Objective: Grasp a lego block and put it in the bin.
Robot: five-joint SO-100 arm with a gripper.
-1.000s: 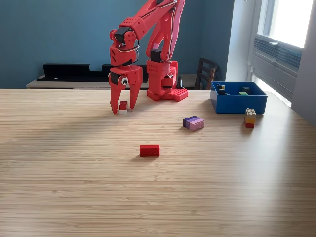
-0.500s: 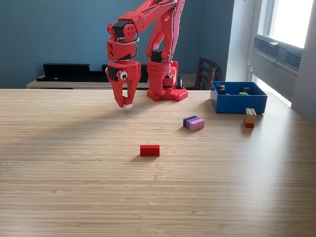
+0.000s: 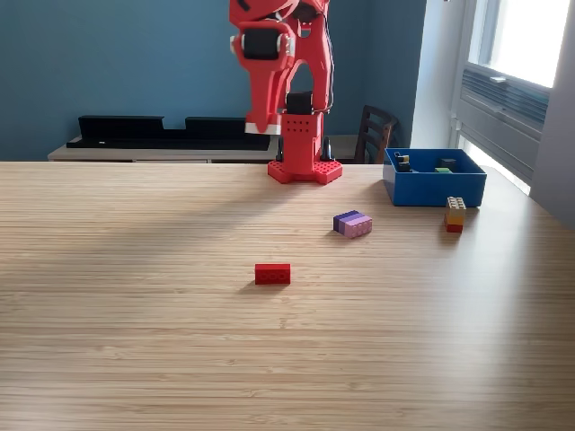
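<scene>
Exterior view shows the red arm [image 3: 292, 81] raised high above a wooden table [image 3: 180, 341], its base [image 3: 304, 169] standing at the table's far edge. The gripper [image 3: 262, 124] hangs well above the tabletop, pointing down, with its fingers drawn together; a pale sliver at the tips looks like a small white-bottomed block [image 3: 258, 129] pinched between them (motion blur makes the block itself hard to read).

The bin [image 3: 435, 184], an open blue box with low walls, sits on the table toward the exterior view's right, well apart from the gripper. A few small blocks lie inside it, among them 1 green piece [image 3: 443, 169] and 1 darker piece [image 3: 403, 162] near the back left corner.

3 other blocks rest on the table. A red block [image 3: 272, 273] lies flat nearest the camera, roughly below the arm in the view. A purple block [image 3: 353, 223], darker on one side and lighter on the other, sits between the red block and the bin. A stacked block [image 3: 455, 214], yellow on top and red beneath, stands just beside the bin's front right corner.

Behind the table are a teal wall, a low dark shelf [image 3: 135, 130], a chair back [image 3: 375, 133], and a window [image 3: 530, 36] at the exterior view's right.
</scene>
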